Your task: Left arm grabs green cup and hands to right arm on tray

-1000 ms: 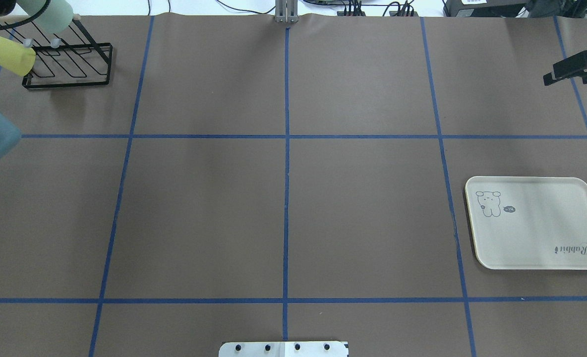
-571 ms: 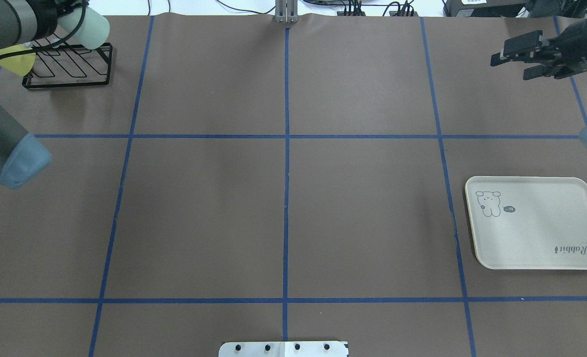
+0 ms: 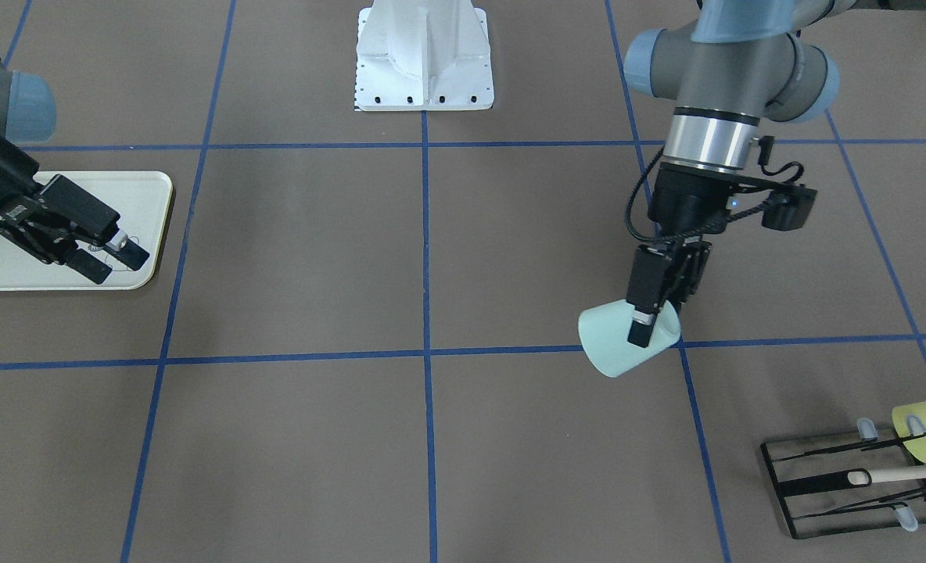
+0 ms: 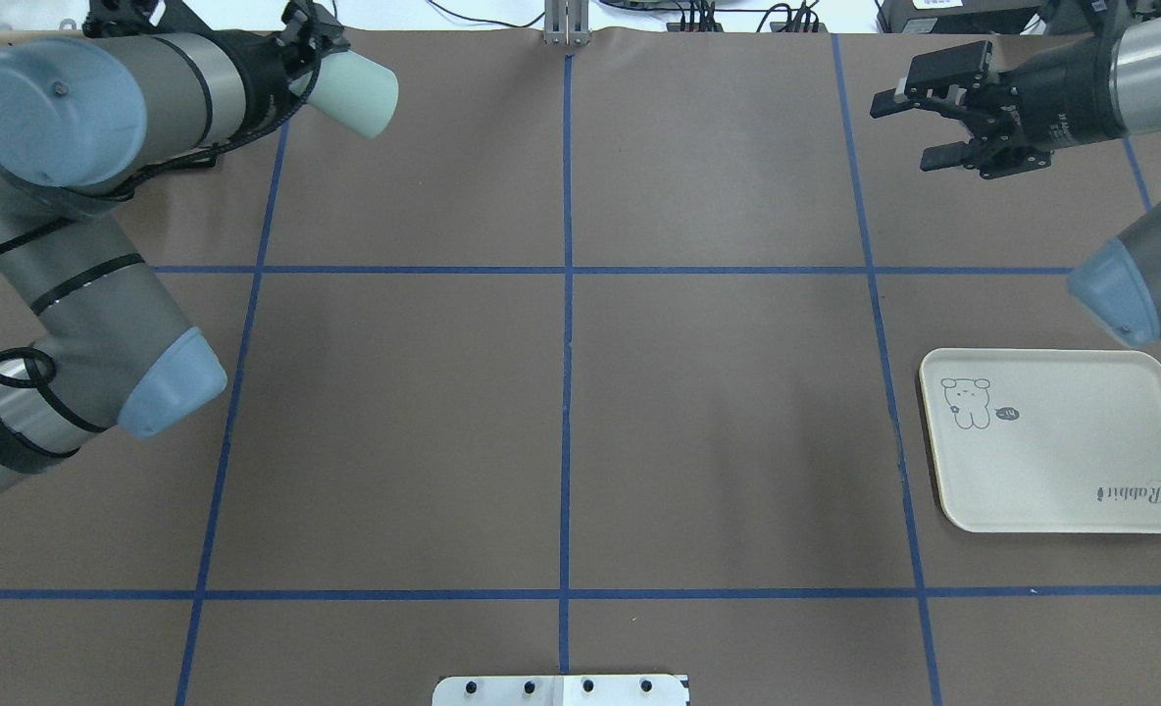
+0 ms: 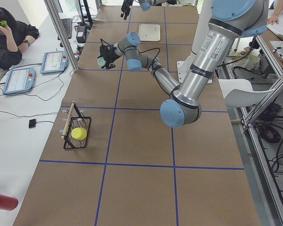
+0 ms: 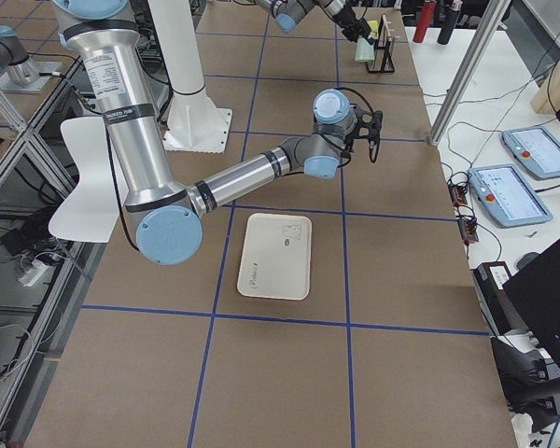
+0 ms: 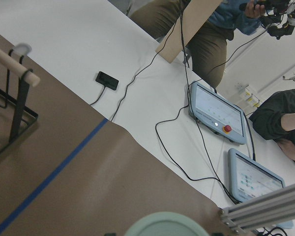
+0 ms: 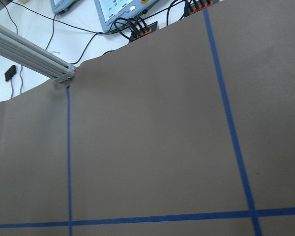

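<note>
Reaching forward, left arm fingers pinching tilted green cup; right arm fingers spread, mid-air.

Cup in left pincer above the table, rack further left, tray far right.

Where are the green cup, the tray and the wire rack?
green cup (image 3: 610, 344): front-facing view, its side wall.
tray (image 4: 1061, 461): overhead view, its bare floor.
wire rack (image 3: 819, 479): front-facing view, its black base bar.
</note>
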Available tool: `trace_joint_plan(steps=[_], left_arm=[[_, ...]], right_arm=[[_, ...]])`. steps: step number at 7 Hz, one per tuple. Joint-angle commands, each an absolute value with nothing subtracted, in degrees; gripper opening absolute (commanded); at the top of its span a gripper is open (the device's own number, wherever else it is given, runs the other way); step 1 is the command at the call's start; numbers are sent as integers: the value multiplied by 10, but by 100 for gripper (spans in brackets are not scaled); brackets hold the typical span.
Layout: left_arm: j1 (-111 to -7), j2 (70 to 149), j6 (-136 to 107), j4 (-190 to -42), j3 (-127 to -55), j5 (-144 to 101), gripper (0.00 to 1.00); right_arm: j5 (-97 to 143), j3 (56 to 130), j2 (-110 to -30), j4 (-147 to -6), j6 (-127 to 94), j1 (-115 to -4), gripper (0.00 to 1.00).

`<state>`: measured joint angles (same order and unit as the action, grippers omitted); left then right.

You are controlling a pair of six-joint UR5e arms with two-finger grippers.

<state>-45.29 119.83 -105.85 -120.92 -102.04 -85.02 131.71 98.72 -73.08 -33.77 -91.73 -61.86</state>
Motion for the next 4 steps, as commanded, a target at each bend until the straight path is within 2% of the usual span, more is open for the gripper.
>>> trace_joint_plan(steps=[1, 4], left_arm=[[-427, 1223, -1174, -1224, -1051, -875, 29], [-429, 1221, -1370, -1300, -1068, -987, 29]], right_arm=[[1317, 989, -722, -226, -1018, -591, 99], [1317, 992, -711, -134, -1027, -551, 99]])
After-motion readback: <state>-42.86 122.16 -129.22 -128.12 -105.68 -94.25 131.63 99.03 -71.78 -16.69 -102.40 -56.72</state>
